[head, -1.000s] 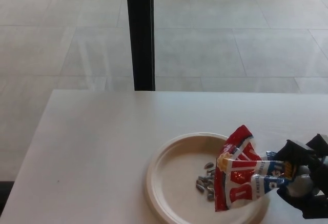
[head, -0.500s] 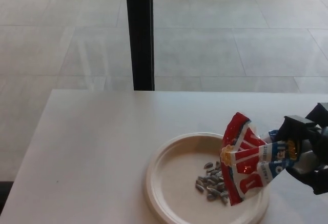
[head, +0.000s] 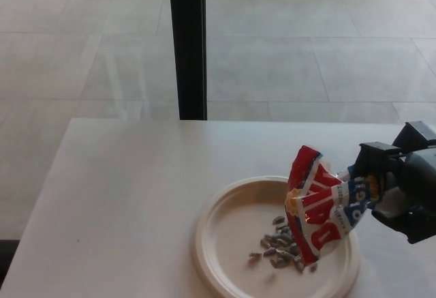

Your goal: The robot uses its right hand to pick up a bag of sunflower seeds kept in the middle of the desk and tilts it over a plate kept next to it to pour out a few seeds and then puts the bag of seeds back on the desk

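A red, white and blue bag of sunflower seeds (head: 319, 205) hangs tilted over the right side of a cream plate (head: 225, 243), its open mouth pointing down and left. My right hand (head: 402, 189) is shut on the bag's far end, at the picture's right edge. A small heap of grey striped seeds (head: 279, 247) lies on the plate just under the bag's mouth. The plate rests on the white desk (head: 129, 196). My left hand does not show.
A black vertical post (head: 187, 42) stands behind the desk's far edge, with grey tiled floor (head: 306, 46) beyond. The desk's left edge slants down towards the lower left corner.
My right hand has risen and lifted the bag's held end, so the bag now tilts more steeply. More seeds lie on the plate than a second ago.
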